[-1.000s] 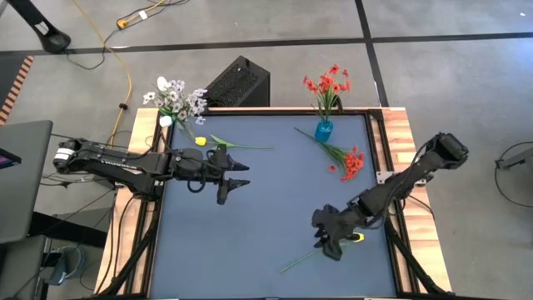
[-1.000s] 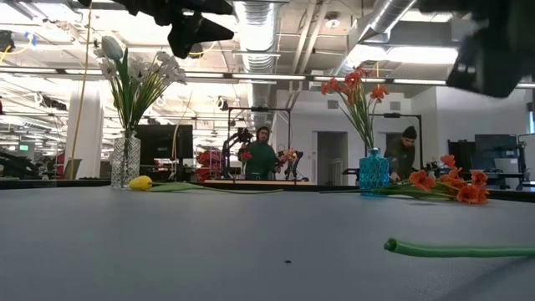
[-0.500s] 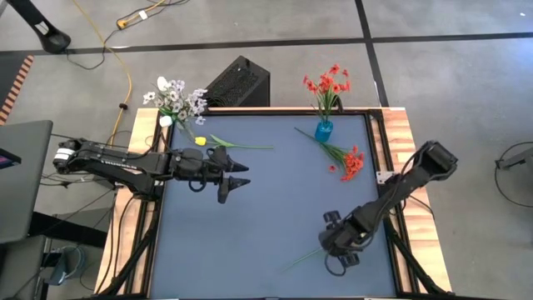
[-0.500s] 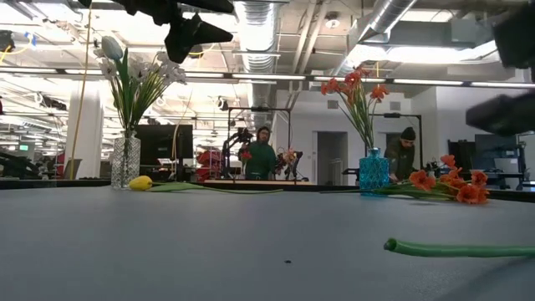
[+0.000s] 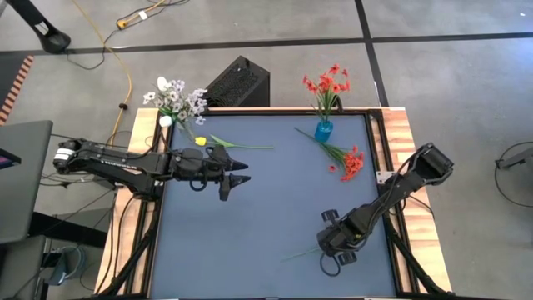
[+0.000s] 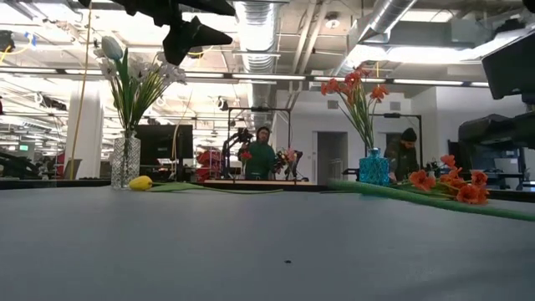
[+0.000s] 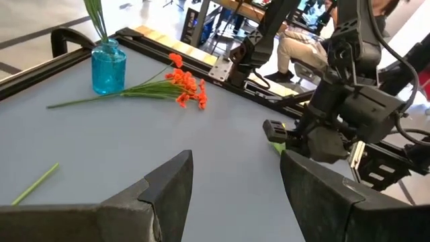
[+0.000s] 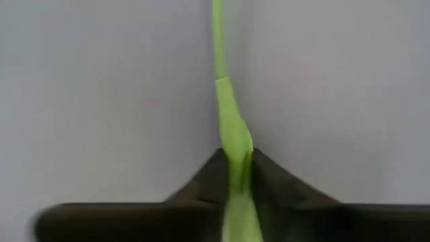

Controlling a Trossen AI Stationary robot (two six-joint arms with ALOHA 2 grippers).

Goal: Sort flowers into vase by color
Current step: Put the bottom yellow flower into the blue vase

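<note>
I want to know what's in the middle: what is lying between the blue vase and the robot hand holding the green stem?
In the high view, a loose bunch of red-orange flowers lies on the mat between the blue vase and the right gripper, nearer the vase.

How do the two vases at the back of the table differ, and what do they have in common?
The clear vase is taller and see-through; the blue vase is shorter and turquoise. The clear vase holds white flowers at the table's back left corner; the blue vase holds red-orange flowers further to the right along the back edge. Loose red-orange flowers lie beside the blue vase; a yellow flower lies near the clear vase. Both vases stand upright.
</note>
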